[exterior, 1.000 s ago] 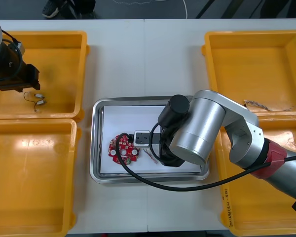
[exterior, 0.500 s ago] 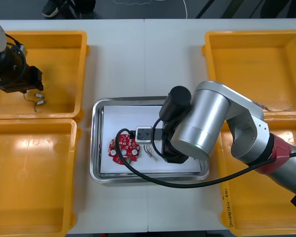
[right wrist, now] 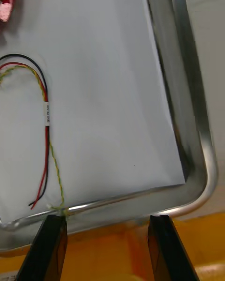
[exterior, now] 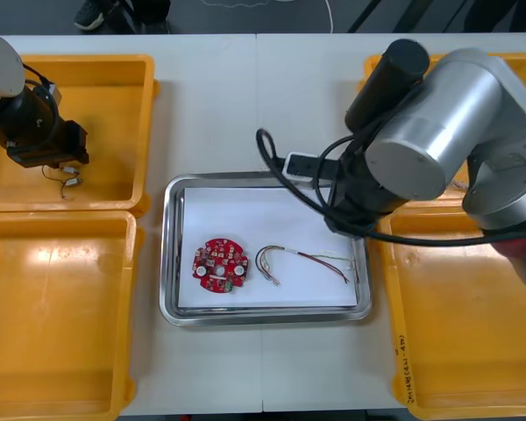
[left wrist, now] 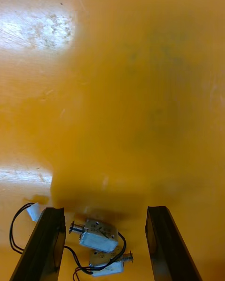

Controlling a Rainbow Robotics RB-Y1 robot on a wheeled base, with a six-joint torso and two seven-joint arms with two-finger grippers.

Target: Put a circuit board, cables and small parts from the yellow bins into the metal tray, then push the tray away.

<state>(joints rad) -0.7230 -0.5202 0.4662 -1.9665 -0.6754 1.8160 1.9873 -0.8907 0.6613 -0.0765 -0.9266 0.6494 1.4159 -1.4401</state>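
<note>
The two small silver metal parts (left wrist: 96,236) with thin black wires lie on the floor of the far left yellow plastic bin (exterior: 114,66), between the fingers of the left end effector (left wrist: 104,210), which is wide open and empty. I think it should close on one body, not on the wires. The right end effector (right wrist: 108,218), also open and empty, hangs over the rim of the shiny metal tray (exterior: 168,263).

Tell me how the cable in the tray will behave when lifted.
Likely floppy: the cable lies in loose curves, so it should droop. Probably light, since its wires look thin. It might snag, as one end lies near the tray rim.
</note>
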